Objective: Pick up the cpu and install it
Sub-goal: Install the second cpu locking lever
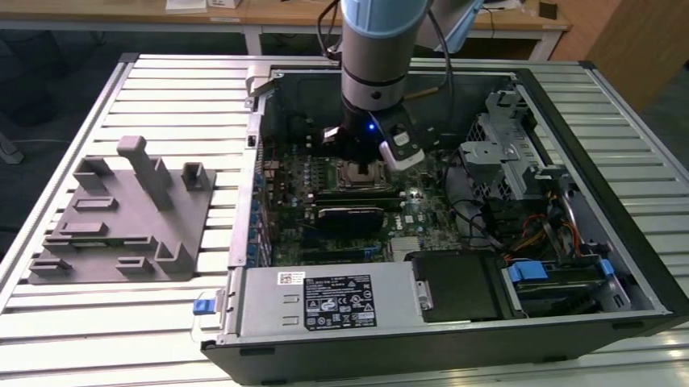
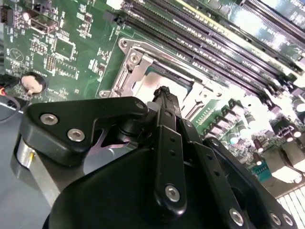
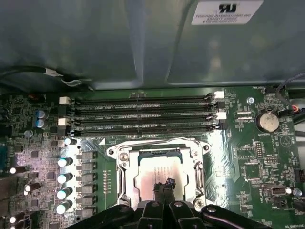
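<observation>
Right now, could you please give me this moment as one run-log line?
gripper: over socket, shut | cpu: lying in socket frame | tray: outside the case

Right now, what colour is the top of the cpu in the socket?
Pale silvery-white, seen best in the first wrist view: the cpu.

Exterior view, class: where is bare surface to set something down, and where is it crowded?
Bare: slatted table in front of the grey tray, and the strip right of the computer case. Crowded: inside the case, where the tool hangs over the cpu in its socket.
</observation>
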Tool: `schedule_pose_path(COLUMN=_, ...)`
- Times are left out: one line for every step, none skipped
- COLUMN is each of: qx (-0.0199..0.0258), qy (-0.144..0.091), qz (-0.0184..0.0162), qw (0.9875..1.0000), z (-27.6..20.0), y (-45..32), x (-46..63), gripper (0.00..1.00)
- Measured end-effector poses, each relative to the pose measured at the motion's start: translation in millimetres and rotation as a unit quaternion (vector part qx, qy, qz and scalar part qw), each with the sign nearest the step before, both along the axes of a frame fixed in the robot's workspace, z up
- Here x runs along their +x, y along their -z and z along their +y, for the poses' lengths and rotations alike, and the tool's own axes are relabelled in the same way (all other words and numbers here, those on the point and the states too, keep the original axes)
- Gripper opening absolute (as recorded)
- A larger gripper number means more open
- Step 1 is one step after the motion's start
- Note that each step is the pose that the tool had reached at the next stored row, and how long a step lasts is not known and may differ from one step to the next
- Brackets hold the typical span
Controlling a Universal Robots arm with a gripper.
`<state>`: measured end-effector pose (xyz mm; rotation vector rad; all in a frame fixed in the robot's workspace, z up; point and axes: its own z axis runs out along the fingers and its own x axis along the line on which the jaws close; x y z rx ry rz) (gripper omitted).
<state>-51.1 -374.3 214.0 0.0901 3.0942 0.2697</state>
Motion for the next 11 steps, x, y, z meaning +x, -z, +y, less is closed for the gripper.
schedule_pose_path(qx=-0.0001, qy=0.000, qz=0.0000, qw=1.0000, z=0.1, y=-2.6, x=0.0, gripper=0.11)
schedule_pose_path(qx=0.0000, qy=0.000, qz=0.0000, qw=1.0000, z=0.2, y=-4.8, x=0.0, gripper=0.11)
schedule_pose_path(qx=0.0000, qy=0.000, qz=0.0000, qw=1.0000, z=0.2, y=-6.3, x=0.0, gripper=0.11)
schedule_pose_path(qx=0.0001, qy=0.000, qz=0.0000, qw=1.0000, z=0.2, y=-6.5, x=0.0, gripper=0.11)
schedule_pose_path(qx=0.0001, qy=0.000, qz=0.0000, qw=1.0000, z=0.2, y=-6.5, x=0.0, gripper=0.11)
schedule_pose_path(qx=0.0001, qy=0.000, qz=0.0000, qw=1.0000, z=0.2, y=-6.5, x=0.0, gripper=0.11)
schedule_pose_path(qx=0.0001, qy=0.000, qz=0.0000, qw=1.0000, z=0.2, y=-6.5, x=0.0, gripper=0.11)
schedule_pose_path(qx=0.0000, qy=0.000, qz=0.0000, qw=1.0000, z=0.2, y=-6.6, x=0.0, gripper=0.11)
schedule_pose_path(qx=0.0000, qy=0.000, qz=0.0000, qw=1.0000, z=0.2, y=-6.7, x=0.0, gripper=0.11)
schedule_pose_path(qx=0.0000, qy=0.000, qz=0.0000, qw=1.0000, z=0.2, y=-6.7, x=0.0, gripper=0.11)
schedule_pose_path(qx=0.0000, qy=0.000, qz=0.0000, qw=1.0000, z=0.2, y=-6.7, x=0.0, gripper=0.11)
